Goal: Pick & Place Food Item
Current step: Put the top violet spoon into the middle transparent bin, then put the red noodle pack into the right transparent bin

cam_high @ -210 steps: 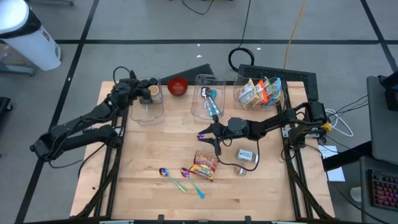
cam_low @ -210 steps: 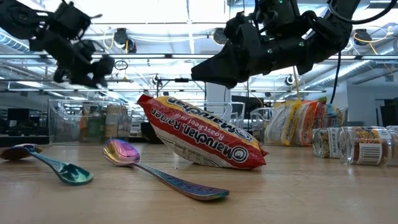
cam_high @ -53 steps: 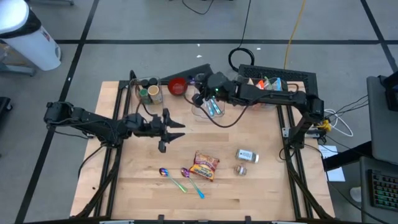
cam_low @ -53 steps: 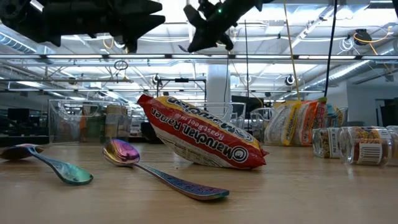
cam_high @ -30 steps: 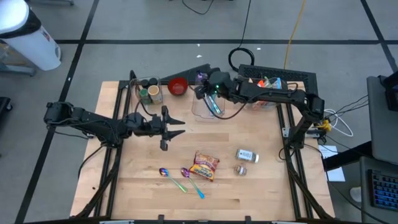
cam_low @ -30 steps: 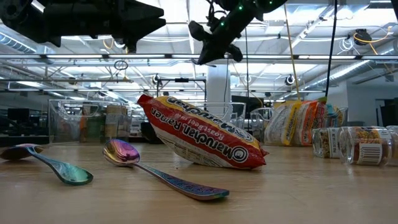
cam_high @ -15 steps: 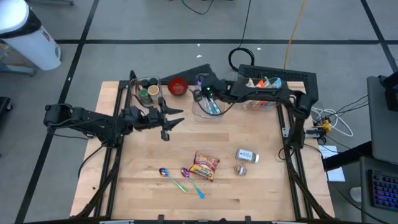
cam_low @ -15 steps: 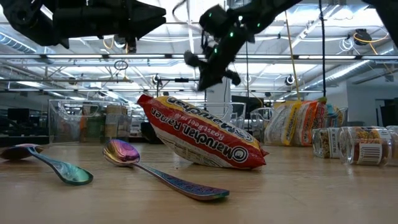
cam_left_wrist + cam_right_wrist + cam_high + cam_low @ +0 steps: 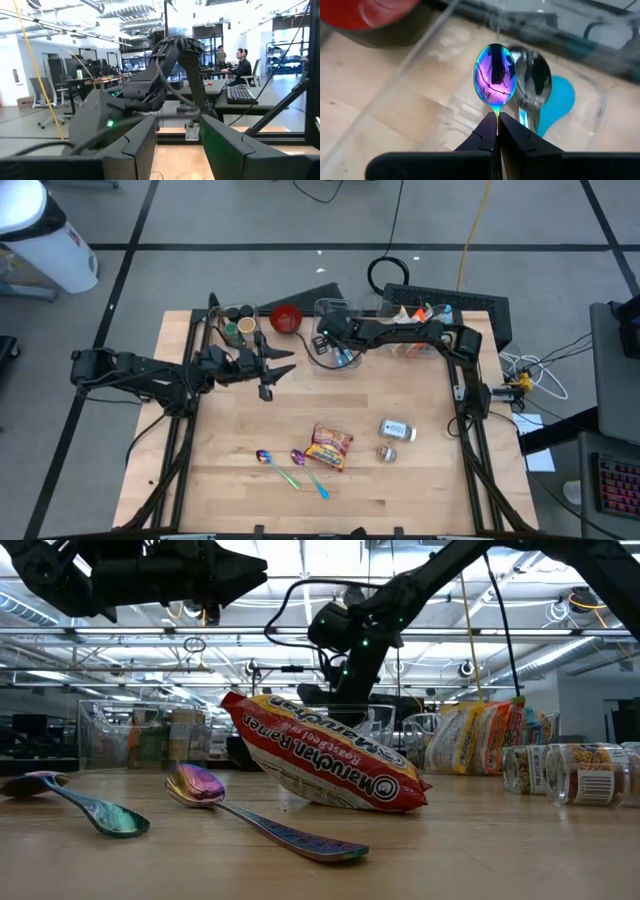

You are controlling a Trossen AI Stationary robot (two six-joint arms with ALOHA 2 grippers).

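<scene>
The ramen packet (image 9: pixel 330 447) lies on the table near the front, leaning tilted on its edge in the low view (image 9: pixel 320 765); no gripper is near it. My right gripper (image 9: pixel 497 122) is shut on an iridescent spoon (image 9: pixel 495 75) and hangs slanted down over the clear middle bin (image 9: pixel 318 362) at the far edge. My left gripper (image 9: pixel 278 370) hovers open left of that bin, with nothing between its fingers (image 9: pixel 135 145). My right gripper pinches the spoon's thin handle (image 9: pixel 497 116) just behind the bowl between its two fingertips. The fingers slant down from the table's right side and lie along the handle. The bowl sticks out past the fingertips, over a silver spoon (image 9: pixel 535 80) in the bin.
A bin with cans (image 9: pixel 238 330) and a red bowl (image 9: pixel 286 318) stand far left, a bin of snack packets (image 9: pixel 420 325) far right. Two spoons (image 9: pixel 275 465) (image 9: pixel 308 465) lie left of the ramen, two jars (image 9: pixel 396 429) (image 9: pixel 386 452) to its right.
My right gripper has come down toward the middle bin with the spoon, tipping further downward and now shut on it. My left gripper has swung a little toward the table's middle, still open.
</scene>
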